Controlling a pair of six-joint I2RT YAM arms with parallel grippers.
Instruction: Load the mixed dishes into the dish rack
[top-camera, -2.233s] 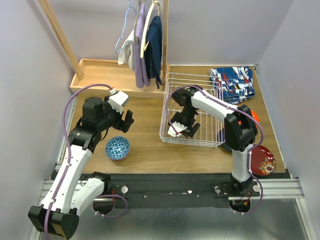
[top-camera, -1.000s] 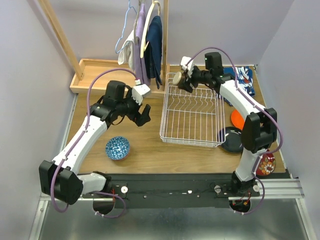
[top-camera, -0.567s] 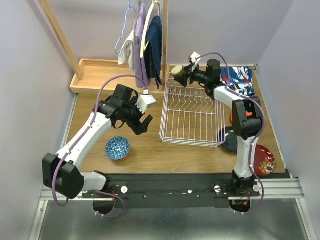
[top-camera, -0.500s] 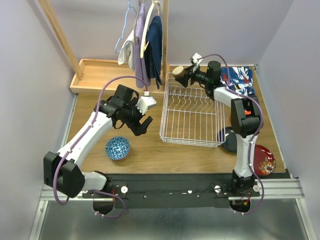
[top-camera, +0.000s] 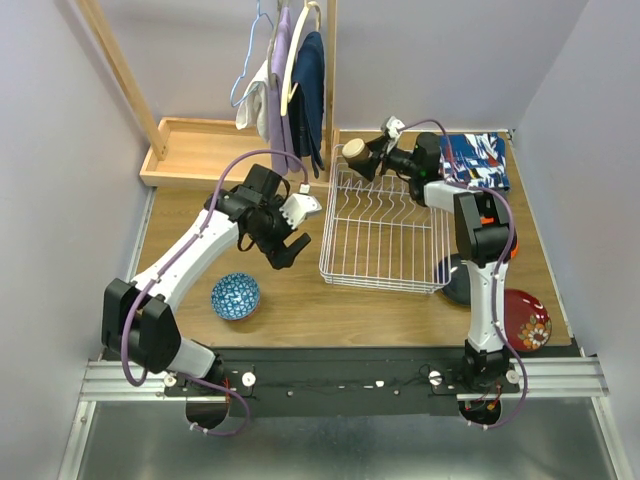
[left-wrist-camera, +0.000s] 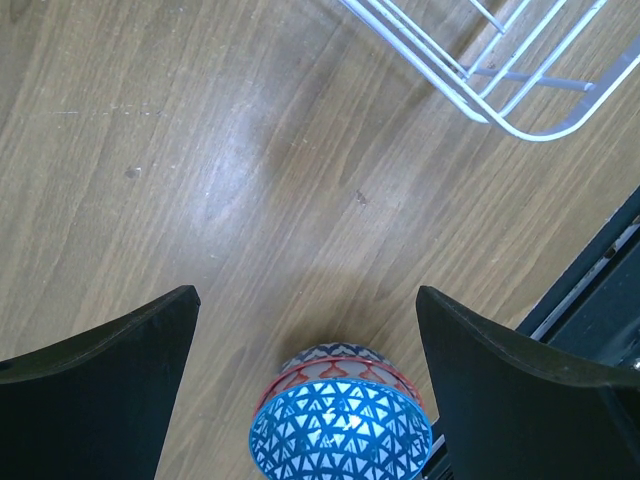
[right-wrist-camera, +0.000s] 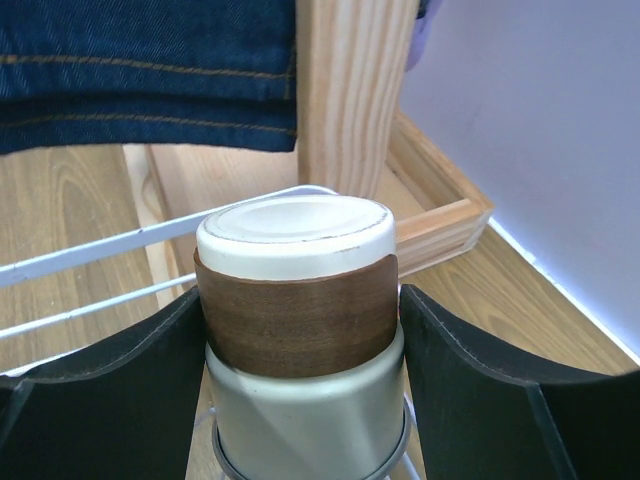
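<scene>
**Change.** The dish rack (top-camera: 380, 287) stands where it did, and in the top view no dish can be seen among its tines. The right arm has left the rack's near-left corner, where it was working low a couple of seconds ago. It now reaches across to the far-left corner, beside the wooden post (right-wrist-camera: 345, 90). The right gripper (top-camera: 368, 160) is clamped on the tan-brown cup (right-wrist-camera: 297, 290), which hangs over the far rim wires and is not set down. The left arm has swung in from the table's left side. The left gripper (left-wrist-camera: 305, 330) is spread fully and holds nothing, above bare wood between the rack's left edge and the blue-patterned bowl (left-wrist-camera: 340, 432).

**Meaning.** Judged from this, the cup is being placed in the rack, but nothing counts as loaded yet. The left arm appears to be lining up on the bowl.

**Not determinable.**
- The black plate (top-camera: 450, 288) is partly covered by the right arm.
- The dark red plate (top-camera: 527, 322) lies at the table's near-right edge, well apart from the rack.
- A red-white bowl is visible under the blue one.
- Whether the cup's cream end is mouth or base cannot be told.
- The bowl is cut off at the left wrist view's bottom edge.
</scene>
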